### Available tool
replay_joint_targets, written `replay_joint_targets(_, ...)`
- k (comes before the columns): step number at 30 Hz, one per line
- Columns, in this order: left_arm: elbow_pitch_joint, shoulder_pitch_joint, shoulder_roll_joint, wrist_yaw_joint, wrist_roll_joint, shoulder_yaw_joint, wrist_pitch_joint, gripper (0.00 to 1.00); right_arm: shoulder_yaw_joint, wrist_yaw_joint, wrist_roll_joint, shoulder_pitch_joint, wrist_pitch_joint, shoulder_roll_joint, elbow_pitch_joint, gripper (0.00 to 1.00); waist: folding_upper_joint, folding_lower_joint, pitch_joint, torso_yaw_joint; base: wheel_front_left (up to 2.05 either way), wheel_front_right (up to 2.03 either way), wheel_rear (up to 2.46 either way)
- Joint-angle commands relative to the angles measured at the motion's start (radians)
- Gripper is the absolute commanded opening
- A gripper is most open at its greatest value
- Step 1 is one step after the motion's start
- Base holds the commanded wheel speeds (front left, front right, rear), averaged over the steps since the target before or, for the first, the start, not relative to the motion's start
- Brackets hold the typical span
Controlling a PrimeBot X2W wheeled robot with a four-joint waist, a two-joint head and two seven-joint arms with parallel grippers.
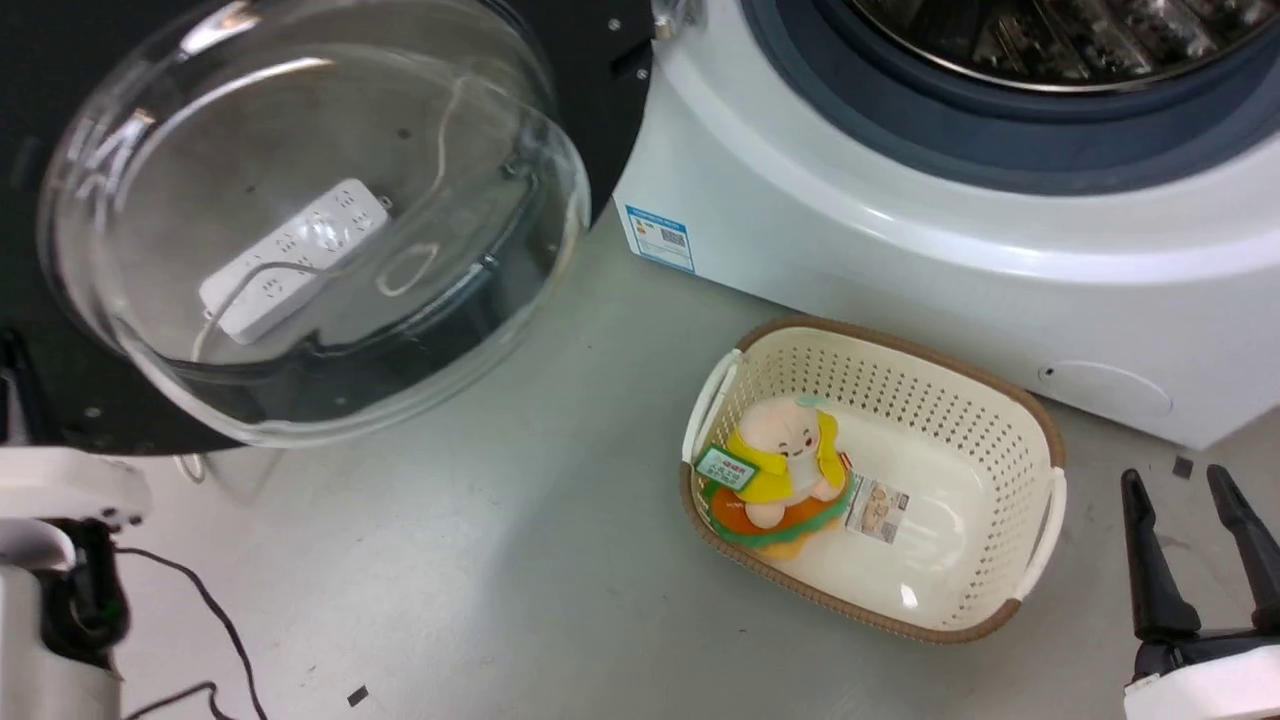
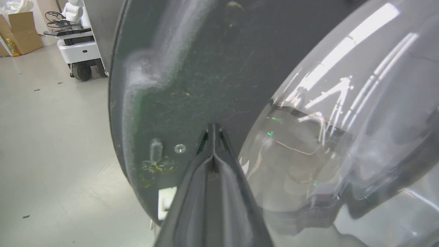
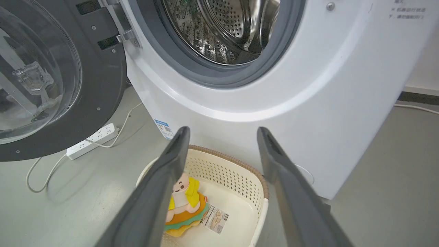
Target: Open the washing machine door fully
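Note:
The washing machine (image 1: 900, 250) is a white front-loader with a grey gasket and a steel drum (image 3: 233, 27). Its door (image 1: 610, 90), a black disc with a bulging clear glass bowl (image 1: 320, 230), stands swung out to the left on its hinge (image 3: 125, 36). In the left wrist view my left gripper (image 2: 213, 130) is shut on nothing, its tips at the door's (image 2: 178, 85) black inner face beside the glass bowl (image 2: 343, 120); I cannot tell whether they touch. My right gripper (image 1: 1175, 478) hangs open at the lower right, pointing over the basket (image 3: 236, 171) toward the machine's (image 3: 325, 85) front.
A cream perforated basket (image 1: 1000, 420) holding a plush toy (image 1: 785, 470) sits on the floor before the machine. A white power strip (image 3: 92, 140) with its cable lies under the door. A black cable (image 1: 210, 620) trails at the lower left. A white cart (image 2: 77, 51) and cardboard boxes (image 2: 22, 34) stand farther off.

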Motion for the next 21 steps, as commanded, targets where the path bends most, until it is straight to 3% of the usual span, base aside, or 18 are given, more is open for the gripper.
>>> replay_joint_targets(1,0.025,-0.030,0.014,-0.008,-0.002,0.004,-0.012,0.00,-0.003,0.001,-0.002,-0.017,0.002,-0.006,-0.008,1.00,0.0000,-0.0002,0.009,-0.008,0.00,0.00,0.00)
replay_joint_targets(7,0.095,-0.060,0.026,-0.021,0.011,-0.001,-0.033,0.00,-0.003,0.001,-0.001,-0.020,-0.004,0.003,0.004,1.00,0.0000,-0.0002,-0.007,-0.019,0.00,0.00,0.00)
replay_joint_targets(12,0.074,-0.035,0.020,-0.023,0.047,-0.021,-0.046,0.00,0.003,0.001,0.004,-0.020,-0.028,0.023,0.032,1.00,0.0000,-0.0002,-0.059,-0.028,0.00,0.00,0.00)
replay_joint_targets(19,-0.118,0.048,-0.028,-0.032,0.099,-0.069,-0.053,0.00,0.009,0.001,0.010,-0.021,-0.070,0.057,0.074,1.00,0.0000,-0.0002,-0.158,-0.057,0.00,0.00,0.00)
replay_joint_targets(20,-0.268,0.140,-0.093,-0.021,0.131,-0.151,-0.032,0.00,0.017,0.001,0.010,-0.026,-0.095,0.079,0.091,1.00,0.0000,-0.0002,-0.218,-0.107,0.00,0.00,0.00)
replay_joint_targets(21,-0.290,0.158,-0.104,-0.018,0.134,-0.165,-0.025,0.00,0.020,0.001,0.007,-0.027,-0.099,0.082,0.092,1.00,0.0000,-0.0002,-0.229,-0.120,0.00,0.00,0.00)
